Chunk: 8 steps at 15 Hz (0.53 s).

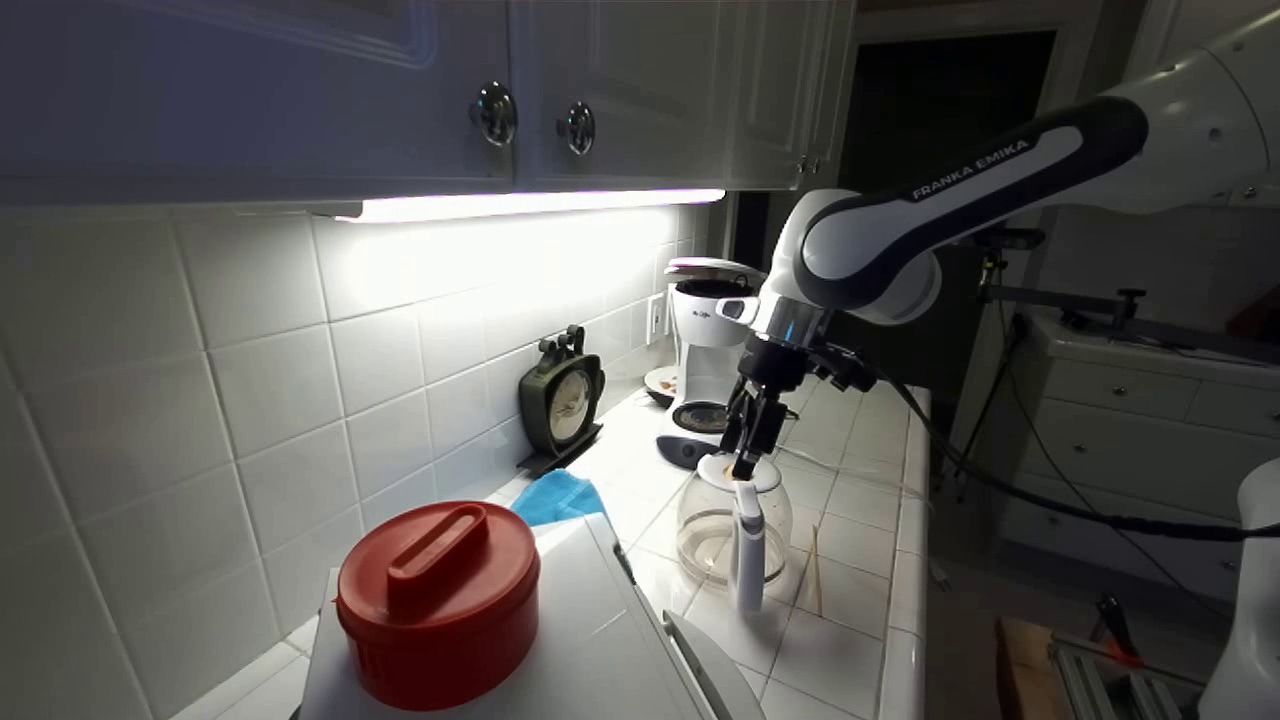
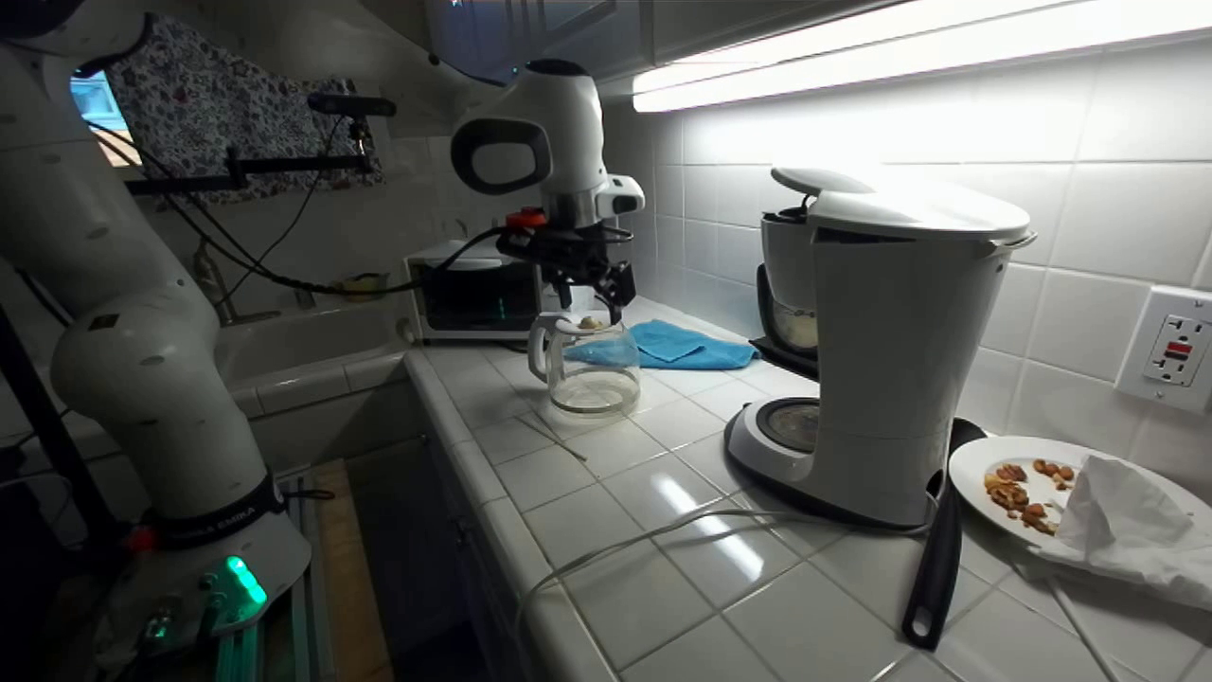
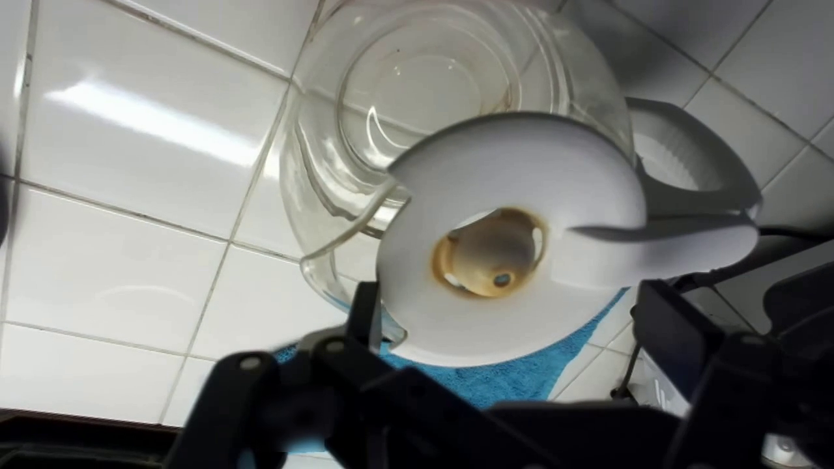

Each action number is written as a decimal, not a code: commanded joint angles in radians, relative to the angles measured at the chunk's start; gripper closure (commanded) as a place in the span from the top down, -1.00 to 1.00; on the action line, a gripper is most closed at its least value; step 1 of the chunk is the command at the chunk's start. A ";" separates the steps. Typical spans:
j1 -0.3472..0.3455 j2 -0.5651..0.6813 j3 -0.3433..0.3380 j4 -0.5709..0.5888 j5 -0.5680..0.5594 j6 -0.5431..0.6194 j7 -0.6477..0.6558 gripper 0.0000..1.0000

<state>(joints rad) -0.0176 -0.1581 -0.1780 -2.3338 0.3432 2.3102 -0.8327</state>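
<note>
A clear glass coffee carafe (image 3: pixel 417 85) with a white lid (image 3: pixel 469 329) and white handle (image 3: pixel 700 189) stands upright on the tiled counter. Brown stains ring the hole in its lid. My gripper (image 3: pixel 515 306) is open directly over the lid, its fingers spread wide with nothing held between them. One finger (image 3: pixel 365 312) lies by the lid's edge in the wrist view; whether it touches cannot be told. Both exterior views show the gripper (image 2: pixel 591 309) pointing down at the carafe (image 2: pixel 606 384). The white coffee maker (image 2: pixel 881 379) stands apart from it, its top cover raised.
A blue cloth (image 2: pixel 701 349) lies by the wall, near a toaster oven (image 2: pixel 483 298) topped with a red container (image 1: pixel 440 610). A thin stick (image 1: pixel 816 575) rests beside the carafe. A dark scale (image 1: pixel 565 405), a plate of nuts (image 2: pixel 971 464) and a power cord (image 2: pixel 663 526) are on the counter.
</note>
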 commanded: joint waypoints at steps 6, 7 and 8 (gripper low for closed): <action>-0.018 -0.015 0.014 -0.017 -0.067 0.014 0.017 1.00; -0.018 -0.014 0.014 -0.016 -0.067 0.008 0.019 1.00; -0.017 -0.015 0.013 -0.017 -0.057 0.009 0.017 1.00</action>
<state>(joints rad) -0.0238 -0.1588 -0.1763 -2.3338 0.3050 2.3118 -0.8315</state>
